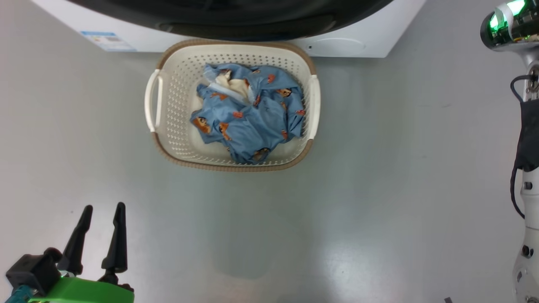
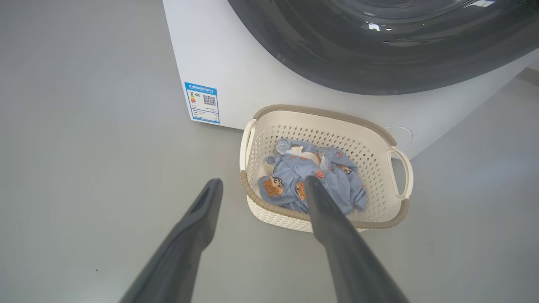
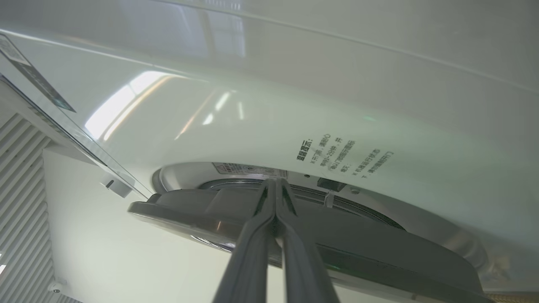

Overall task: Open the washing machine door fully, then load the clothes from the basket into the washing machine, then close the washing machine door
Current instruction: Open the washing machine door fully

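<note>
The white washing machine (image 1: 358, 42) (image 2: 219, 54) stands at the far end of the floor. Its black-rimmed door (image 1: 236, 17) (image 2: 379, 50) overhangs the cream basket (image 1: 236, 167) (image 2: 320, 112) set right before it. The blue printed clothes (image 1: 252, 118) (image 2: 332, 181) lie crumpled in the basket. My left gripper (image 1: 104, 206) (image 2: 263, 181) hangs open and empty, well short of the basket and to its left. In the right wrist view my right gripper (image 3: 276, 181) is shut, its tips at the rim of the door (image 3: 358, 248), which stands ajar from the machine front (image 3: 337, 105).
Grey floor surrounds the basket on the left, right and near sides. A blue label (image 1: 107, 41) (image 2: 203, 102) marks the machine's lower left corner. My right arm (image 1: 526, 126) rises along the right edge of the head view. A slatted ceiling shows above the machine.
</note>
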Available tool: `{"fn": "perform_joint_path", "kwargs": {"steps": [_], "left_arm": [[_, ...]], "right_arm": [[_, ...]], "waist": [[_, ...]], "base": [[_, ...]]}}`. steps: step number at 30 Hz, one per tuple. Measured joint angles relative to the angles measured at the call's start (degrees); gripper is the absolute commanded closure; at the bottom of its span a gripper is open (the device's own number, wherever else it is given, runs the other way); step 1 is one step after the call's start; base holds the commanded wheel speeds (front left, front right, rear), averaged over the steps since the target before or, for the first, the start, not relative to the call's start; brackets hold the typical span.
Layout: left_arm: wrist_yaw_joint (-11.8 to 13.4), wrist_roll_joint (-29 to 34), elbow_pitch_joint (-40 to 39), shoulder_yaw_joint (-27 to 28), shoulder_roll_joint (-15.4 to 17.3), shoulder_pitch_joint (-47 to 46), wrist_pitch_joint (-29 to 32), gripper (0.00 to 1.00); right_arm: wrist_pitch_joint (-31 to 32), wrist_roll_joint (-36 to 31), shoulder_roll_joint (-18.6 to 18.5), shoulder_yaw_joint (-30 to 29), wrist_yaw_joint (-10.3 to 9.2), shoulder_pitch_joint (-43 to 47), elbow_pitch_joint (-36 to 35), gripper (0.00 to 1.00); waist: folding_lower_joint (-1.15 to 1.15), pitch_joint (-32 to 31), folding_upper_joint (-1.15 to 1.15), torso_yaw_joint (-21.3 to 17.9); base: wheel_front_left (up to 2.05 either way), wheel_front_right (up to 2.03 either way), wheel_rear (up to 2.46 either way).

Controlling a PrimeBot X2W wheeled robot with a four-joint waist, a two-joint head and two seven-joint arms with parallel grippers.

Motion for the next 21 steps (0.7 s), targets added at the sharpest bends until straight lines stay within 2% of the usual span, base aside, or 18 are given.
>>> {"fn": "perform_joint_path", "kwargs": {"steps": [21], "left_arm": [[0.0,-0.23,0.51,-0.94,-1.8,0.11,0.0,0.0]], "right_arm": [[3.65,-1.53,-0.85,1.75,0.0,-6.15,1.24,1.0]], "waist": [[0.0,2.96,0.0,4.57]], "base": [[0.0,0.0,0.0]]}}
